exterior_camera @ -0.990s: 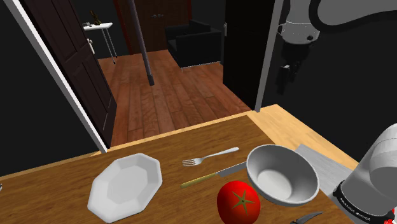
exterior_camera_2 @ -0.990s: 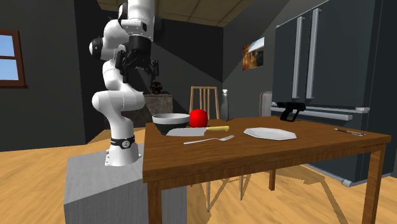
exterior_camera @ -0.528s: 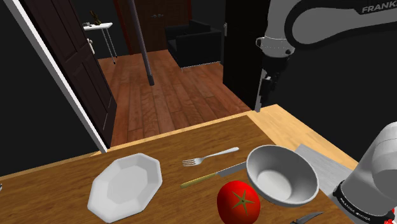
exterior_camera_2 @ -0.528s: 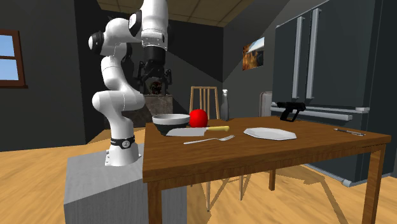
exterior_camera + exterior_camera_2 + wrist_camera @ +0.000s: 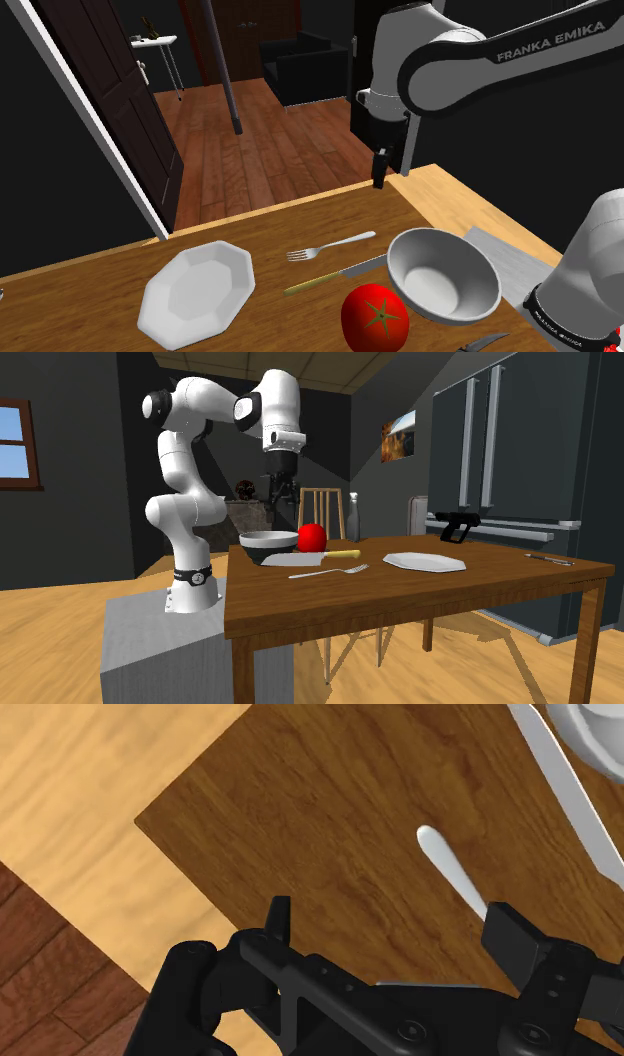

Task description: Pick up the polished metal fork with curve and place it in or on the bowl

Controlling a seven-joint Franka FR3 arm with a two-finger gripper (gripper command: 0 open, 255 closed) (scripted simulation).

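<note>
A silvery fork (image 5: 331,245) lies flat on the wooden table (image 5: 250,225), between a white plate and a grey bowl (image 5: 443,272). The bowl stands upright near the arm's base. My black gripper (image 5: 380,170) hangs above the table's far edge, beyond the fork's handle and well clear of it. In the wrist view the fingers (image 5: 278,916) stand apart with nothing between them, so the gripper (image 5: 395,916) is open; the fork's handle tip (image 5: 450,869) shows just ahead of them. From the second exterior view the fork (image 5: 328,571) lies in front of the bowl (image 5: 268,539).
A red tomato (image 5: 375,318) and a knife (image 5: 335,275) lie close to the bowl and fork. The white octagonal plate (image 5: 197,290) sits toward the shoulder view's left. A black pistol-shaped object (image 5: 455,524) and a bottle (image 5: 352,517) stand farther along the table.
The arm has swung toward the shoulder view's left and come down, bringing the gripper from high beside the base to above the table's far edge. The fingers stayed apart; nothing on the table moved.
</note>
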